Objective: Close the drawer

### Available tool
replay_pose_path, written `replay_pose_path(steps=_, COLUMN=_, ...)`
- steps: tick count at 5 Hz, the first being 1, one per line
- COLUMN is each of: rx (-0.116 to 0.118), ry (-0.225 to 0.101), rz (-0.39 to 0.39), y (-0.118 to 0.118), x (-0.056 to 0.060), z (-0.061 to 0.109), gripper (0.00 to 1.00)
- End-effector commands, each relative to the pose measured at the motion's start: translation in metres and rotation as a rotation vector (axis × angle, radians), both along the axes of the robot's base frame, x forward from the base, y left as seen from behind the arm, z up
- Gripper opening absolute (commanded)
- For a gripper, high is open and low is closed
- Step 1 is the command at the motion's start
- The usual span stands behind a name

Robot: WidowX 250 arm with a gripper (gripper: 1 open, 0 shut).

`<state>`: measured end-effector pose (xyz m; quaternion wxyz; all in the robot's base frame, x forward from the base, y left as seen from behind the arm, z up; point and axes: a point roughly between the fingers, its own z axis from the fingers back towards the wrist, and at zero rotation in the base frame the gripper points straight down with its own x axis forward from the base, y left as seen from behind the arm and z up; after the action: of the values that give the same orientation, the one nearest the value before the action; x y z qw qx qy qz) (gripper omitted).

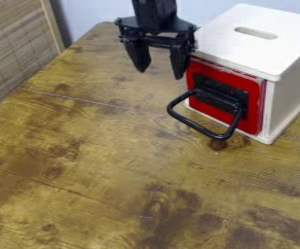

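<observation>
While the red drawer [231, 94] sits flush in the white cabinet [277, 53], fingers [139, 56] spread wide, empty, above the table [100, 175].

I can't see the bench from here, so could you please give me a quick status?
Pincer open, empty, clear of handle. Drawer flush in cabinet. Nothing in the way.

I see bare worn wooden tabletop [100, 165] open across the left and front. My black hand [157, 60], fingers spread, hangs just left of the red drawer [239, 95]; its black wire loop handle [201, 115] juts outward, blocking low passes there.
</observation>
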<state>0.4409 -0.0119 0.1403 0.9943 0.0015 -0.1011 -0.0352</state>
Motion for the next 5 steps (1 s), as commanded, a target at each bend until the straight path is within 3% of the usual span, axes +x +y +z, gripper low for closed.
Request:
replay_pose_path(steps=1, rx=0.011, ry=-0.107, rz=-0.018, y=0.01, x=0.005, z=0.04, gripper=1.0)
replay_pose_path(steps=3, rx=0.02, ry=-0.089, rz=0.047, y=0.009, x=0.001, z=0.029, gripper=1.0)
replay_pose_path(steps=5, rx=0.025, ry=-0.079, rz=0.012, y=0.004, x=0.001, z=0.028, gripper=1.0)
